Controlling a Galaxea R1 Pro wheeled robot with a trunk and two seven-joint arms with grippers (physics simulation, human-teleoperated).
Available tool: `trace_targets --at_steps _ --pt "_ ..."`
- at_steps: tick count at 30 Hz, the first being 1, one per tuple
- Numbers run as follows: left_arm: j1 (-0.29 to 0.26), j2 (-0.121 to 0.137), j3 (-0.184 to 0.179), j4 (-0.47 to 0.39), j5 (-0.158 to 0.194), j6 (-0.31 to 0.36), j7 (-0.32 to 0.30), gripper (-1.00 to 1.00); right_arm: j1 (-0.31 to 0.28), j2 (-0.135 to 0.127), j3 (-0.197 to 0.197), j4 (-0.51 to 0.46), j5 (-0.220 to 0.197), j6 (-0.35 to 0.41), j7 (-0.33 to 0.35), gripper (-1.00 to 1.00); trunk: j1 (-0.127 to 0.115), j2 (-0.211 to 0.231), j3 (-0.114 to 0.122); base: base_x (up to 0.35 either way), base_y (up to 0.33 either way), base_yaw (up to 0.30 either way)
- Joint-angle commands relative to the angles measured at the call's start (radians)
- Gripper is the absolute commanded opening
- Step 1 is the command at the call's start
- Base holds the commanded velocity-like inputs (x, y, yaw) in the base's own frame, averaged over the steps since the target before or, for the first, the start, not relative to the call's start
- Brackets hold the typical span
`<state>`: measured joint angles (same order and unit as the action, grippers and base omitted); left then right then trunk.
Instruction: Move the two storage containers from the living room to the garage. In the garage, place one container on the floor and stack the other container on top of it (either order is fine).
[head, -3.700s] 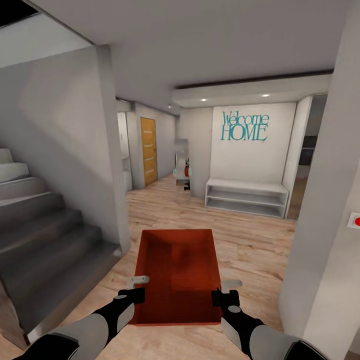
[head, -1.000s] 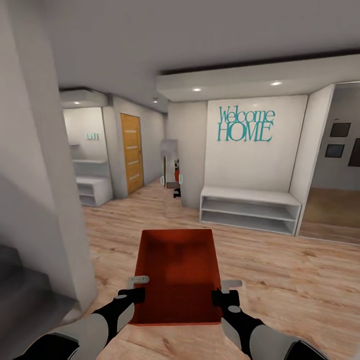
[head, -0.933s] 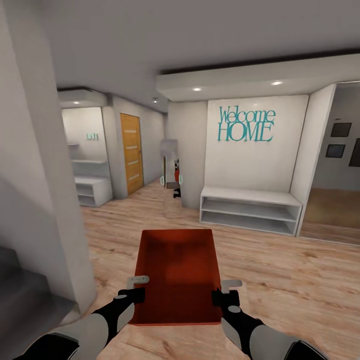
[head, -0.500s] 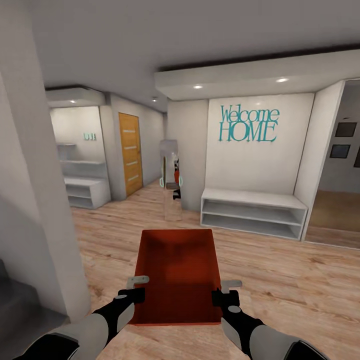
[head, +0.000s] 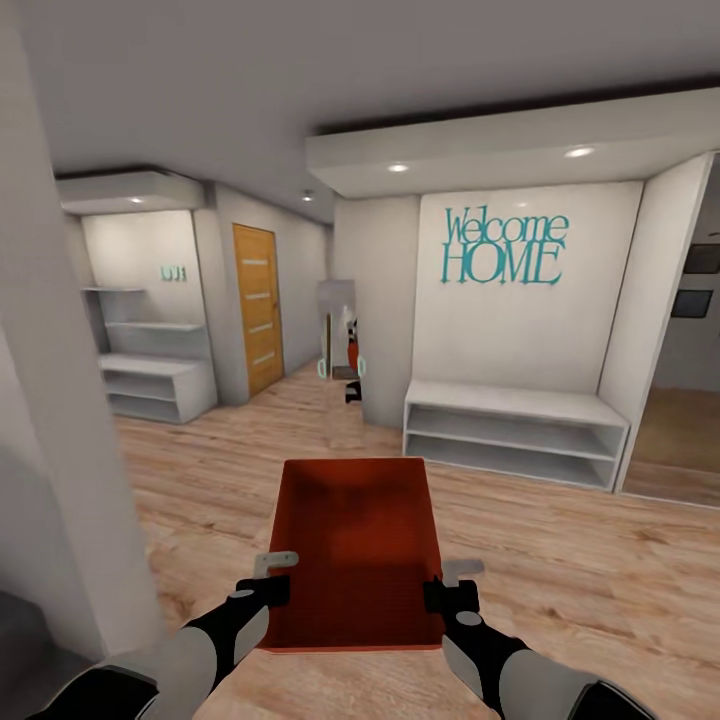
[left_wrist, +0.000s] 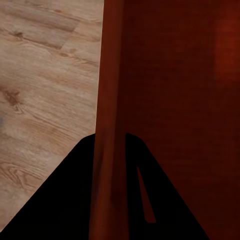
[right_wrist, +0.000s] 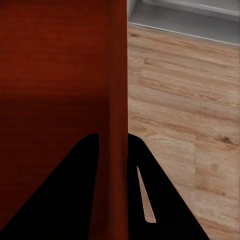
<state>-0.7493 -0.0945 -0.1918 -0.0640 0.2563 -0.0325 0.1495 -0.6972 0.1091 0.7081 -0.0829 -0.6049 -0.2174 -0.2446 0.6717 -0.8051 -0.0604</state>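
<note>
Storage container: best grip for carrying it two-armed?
Pinch the long side walls near the close end, one gripper per side, as now: left gripper on the storage container's left wall, right gripper on its right. The thin upright walls fit between the fingers, and opposed holds keep it level.

Grey forearms, black wrists, black fingers (head: 277, 562)

Teal "Welcome HOME" lettering (head: 503, 247) on white wall; white low shelf bench (head: 515, 432) below it; orange door (head: 257, 307) far left; wood plank floor (head: 600, 560); recessed ceiling lights (head: 398, 168) above.

Orange-red storage container (head: 355, 545) level, open-top, above wood floor (head: 560, 560).
</note>
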Motion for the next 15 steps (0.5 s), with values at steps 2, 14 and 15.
trace_targets --at_steps 2,14,15 --pt "-0.002 0.004 0.066 -0.003 -0.003 -0.006 0.084 -1.00 0.000 0.000 0.016 0.000 -0.012 0.003 0.015 -1.00 0.001 -0.001 -0.002 0.326 0.000 0.000" --pt "-0.002 0.004 0.066 -0.003 -0.003 -0.006 0.084 -1.00 0.000 0.000 0.016 0.000 -0.012 0.002 0.015 -1.00 0.001 -0.001 -0.002 0.326 0.000 0.000" --pt "-0.002 0.004 0.066 -0.003 -0.004 -0.006 0.084 -1.00 0.000 0.000 0.016 0.000 -0.012 0.002 0.015 -1.00 0.001 -0.001 -0.002 0.326 0.000 0.000"
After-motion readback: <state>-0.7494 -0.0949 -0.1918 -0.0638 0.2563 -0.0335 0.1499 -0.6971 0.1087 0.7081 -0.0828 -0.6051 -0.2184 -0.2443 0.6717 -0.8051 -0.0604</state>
